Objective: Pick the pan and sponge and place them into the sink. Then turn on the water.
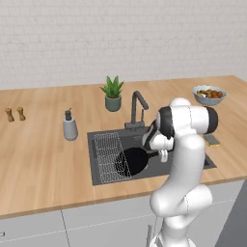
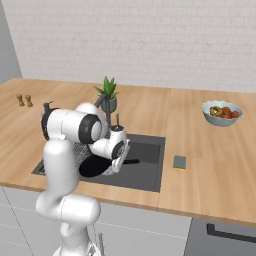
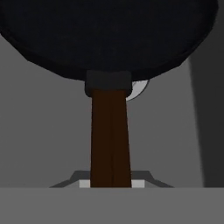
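Gripping the long brown handle, the gripper (image 1: 163, 155) has its jaws clenched on the pan (image 1: 131, 161), whose black round body sits over the sink (image 1: 99, 159); the sponge (image 2: 179, 163) lies on the wooden counter (image 2: 210, 165) beside the basin.

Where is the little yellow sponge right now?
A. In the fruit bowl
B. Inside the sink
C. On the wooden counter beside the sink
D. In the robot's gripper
C: the small flat yellow sponge lies on the wooden counter, just right of the dark grey sink, while the gripper holds the round black frying pan by its brown handle.
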Controlling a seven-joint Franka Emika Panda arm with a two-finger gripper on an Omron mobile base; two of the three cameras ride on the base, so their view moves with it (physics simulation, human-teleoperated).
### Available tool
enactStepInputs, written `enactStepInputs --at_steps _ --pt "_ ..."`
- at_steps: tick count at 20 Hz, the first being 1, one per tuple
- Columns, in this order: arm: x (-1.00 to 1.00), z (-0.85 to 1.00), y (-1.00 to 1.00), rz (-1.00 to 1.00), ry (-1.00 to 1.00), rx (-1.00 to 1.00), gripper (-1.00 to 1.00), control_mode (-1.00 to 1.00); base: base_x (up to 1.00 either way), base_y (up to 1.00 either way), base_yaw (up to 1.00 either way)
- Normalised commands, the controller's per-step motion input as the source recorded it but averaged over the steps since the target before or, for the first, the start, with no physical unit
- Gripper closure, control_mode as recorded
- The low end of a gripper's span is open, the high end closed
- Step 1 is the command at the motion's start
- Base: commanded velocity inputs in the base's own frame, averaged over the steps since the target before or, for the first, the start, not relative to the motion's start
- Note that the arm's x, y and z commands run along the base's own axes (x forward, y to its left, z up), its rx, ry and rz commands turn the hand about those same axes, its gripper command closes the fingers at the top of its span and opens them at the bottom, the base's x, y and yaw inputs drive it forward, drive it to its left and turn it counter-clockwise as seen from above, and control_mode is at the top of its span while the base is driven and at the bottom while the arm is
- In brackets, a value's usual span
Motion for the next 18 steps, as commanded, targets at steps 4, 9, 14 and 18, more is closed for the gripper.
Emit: enactStepInputs --at_steps 4,9,14,18 --pt "0.01 -0.45 0.04 0.03 -0.04 0.01 1.0 -1.0 0.0 0.0 0.0" --pt "0.0 -0.5 0.0 0.07 -0.09 0.06 1.0 -1.0 0.0 0.0 0.0" --pt "0.03 -0.45 -0.06 0.07 -0.02 0.05 1.0 -1.0 0.0 0.0 0.0" --pt "0.03 -0.43 -0.06 0.04 0.0 0.01 1.0 -1.0 0.0 0.0 0.0"
